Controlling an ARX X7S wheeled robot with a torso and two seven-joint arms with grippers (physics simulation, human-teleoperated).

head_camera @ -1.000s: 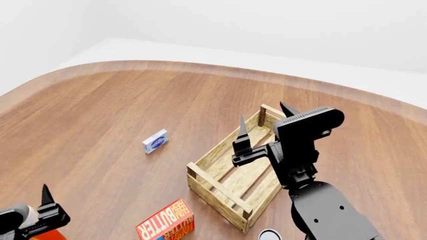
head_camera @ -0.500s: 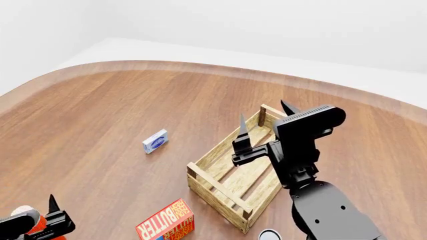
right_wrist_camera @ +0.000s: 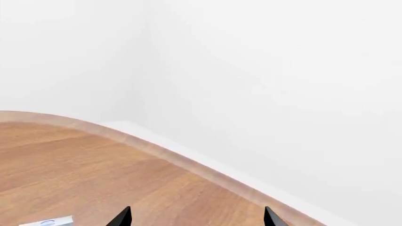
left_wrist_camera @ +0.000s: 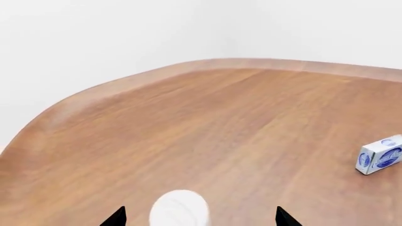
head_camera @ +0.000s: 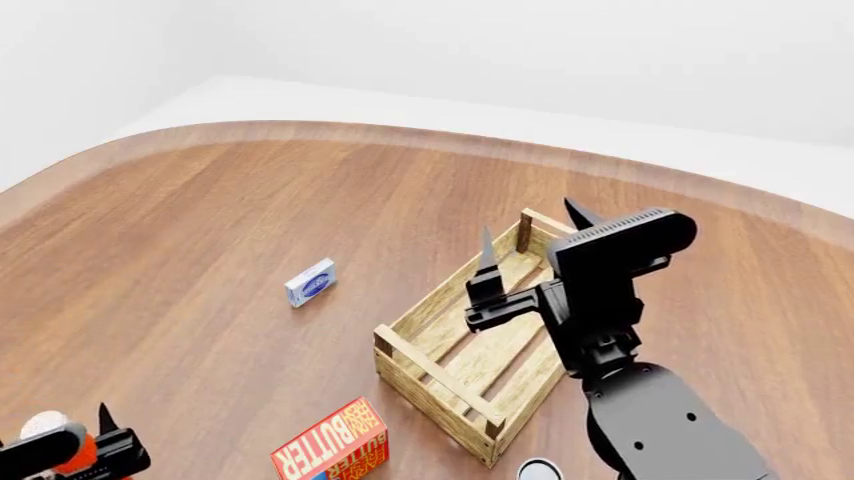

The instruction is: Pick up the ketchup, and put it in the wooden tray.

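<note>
Place: you're in a bare simulated test room; evidence: blank white walls (right_wrist_camera: 251, 70) | rounded brown wood-grain tabletop (head_camera: 267, 220) | scattered grocery items

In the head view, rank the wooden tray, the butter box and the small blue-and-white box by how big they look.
1. wooden tray, clearly the largest.
2. butter box, cut off by the picture's bottom edge, so only part shows.
3. small blue-and-white box, the smallest; it lies farther from the camera, which shrinks it somewhat.
</note>
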